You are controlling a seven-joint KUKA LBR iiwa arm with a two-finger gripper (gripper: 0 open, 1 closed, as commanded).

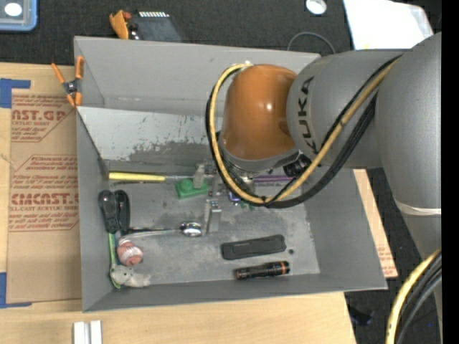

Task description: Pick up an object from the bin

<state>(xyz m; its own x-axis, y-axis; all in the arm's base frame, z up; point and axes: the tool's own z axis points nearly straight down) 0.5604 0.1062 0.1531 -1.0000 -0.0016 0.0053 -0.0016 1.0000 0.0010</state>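
The pincer (210, 192), its opening not discernible, stands over the scuffed floor of the grey metal bin (143, 131), with a small green block (189, 188) just beside it and a shiny metal spoon (188, 228) near its tip.

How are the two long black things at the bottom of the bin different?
The bar is all black; the marker has an orange-red end. The bar looks wider and flatter; the marker thinner and rounder. In the view the marker lies below the bar. Both are long, dark, lying flat, side by side, not touching.
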